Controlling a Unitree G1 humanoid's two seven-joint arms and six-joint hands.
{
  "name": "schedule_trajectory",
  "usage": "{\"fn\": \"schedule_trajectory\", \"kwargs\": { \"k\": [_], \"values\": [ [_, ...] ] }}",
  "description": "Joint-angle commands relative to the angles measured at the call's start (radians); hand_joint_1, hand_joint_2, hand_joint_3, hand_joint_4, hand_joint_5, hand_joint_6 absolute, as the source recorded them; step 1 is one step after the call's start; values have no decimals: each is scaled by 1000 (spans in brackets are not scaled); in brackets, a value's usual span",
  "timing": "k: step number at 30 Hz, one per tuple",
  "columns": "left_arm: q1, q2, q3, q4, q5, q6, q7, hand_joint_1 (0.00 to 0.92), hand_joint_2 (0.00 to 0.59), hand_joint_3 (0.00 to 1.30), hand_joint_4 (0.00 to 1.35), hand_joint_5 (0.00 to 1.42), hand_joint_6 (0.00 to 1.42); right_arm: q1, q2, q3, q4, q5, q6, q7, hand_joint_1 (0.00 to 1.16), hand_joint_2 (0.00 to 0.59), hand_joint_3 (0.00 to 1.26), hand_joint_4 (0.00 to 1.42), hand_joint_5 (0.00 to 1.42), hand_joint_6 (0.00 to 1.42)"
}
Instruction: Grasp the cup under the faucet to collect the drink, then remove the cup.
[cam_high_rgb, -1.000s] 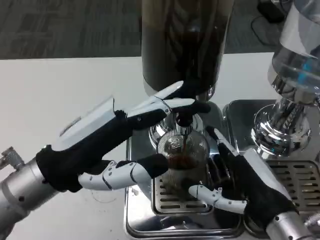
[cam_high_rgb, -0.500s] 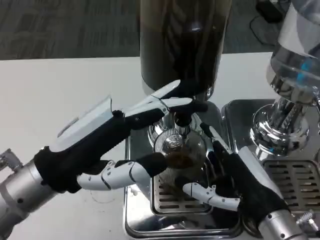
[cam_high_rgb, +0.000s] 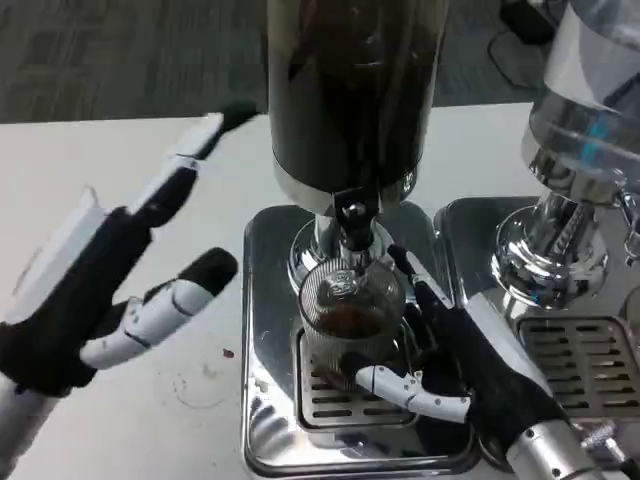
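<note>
A clear ribbed cup (cam_high_rgb: 348, 322) with dark drink in its bottom stands on the drip grate (cam_high_rgb: 330, 398) under the faucet (cam_high_rgb: 352, 228) of the dark drink dispenser (cam_high_rgb: 350, 90). My right hand (cam_high_rgb: 462, 370) wraps the cup from the right, thumb across its front base and fingers behind it. Over the white table at the left, my left hand (cam_high_rgb: 115, 270) hovers with fingers spread apart, holding nothing and well away from the faucet.
The chrome drip tray (cam_high_rgb: 268, 300) rings the grate. A second dispenser with a clear tank (cam_high_rgb: 590, 120) and its own grated tray (cam_high_rgb: 585, 365) stands at the right. A faint stain (cam_high_rgb: 228, 353) marks the table left of the tray.
My left hand has let go of the faucet and drawn back left over the table, fingers spread. The dark stream no longer runs into the cup. The right hand stays on the cup.
</note>
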Motion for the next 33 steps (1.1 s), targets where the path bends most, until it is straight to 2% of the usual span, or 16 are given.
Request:
{"fn": "schedule_trajectory", "kwargs": {
  "k": [1, 6, 9, 16, 22, 33],
  "values": [
    [70, -43, 73, 3, 60, 20, 98, 0, 223, 47, 0, 0, 0, -14, 13, 4, 20, 8, -31, -21, 600, 170, 0, 0, 0, 0],
    [136, -91, 125, -3, 124, 31, 193, 0, 221, 57, 0, 0, 0, -12, 26, -2, 35, 18, -58, -40, 601, 171, 0, 0, 0, 0],
    [162, -108, 138, 10, 141, 42, 228, 0, 216, 70, 0, 0, 0, -22, 30, 0, 60, 40, -81, -26, 606, 168, 0, 0, 0, 0],
    [185, -106, 137, 62, 180, 64, 272, 0, 215, 48, 0, 0, 0, -32, 39, 6, 81, 27, -82, -46, 651, 160, 0, 0, 0, 0],
    [200, -99, 137, 109, 189, 83, 293, 0, 214, 47, 0, 3, 0, -28, 63, 3, 121, 30, -145, -100, 680, 152, 0, 0, 0, 28],
    [245, -69, 152, 140, 183, 112, 287, 0, 214, 54, 0, 22, 0, -52, 98, 15, 194, 35, -217, -136, 690, 140, 0, 0, 0, 112]
  ]
}}
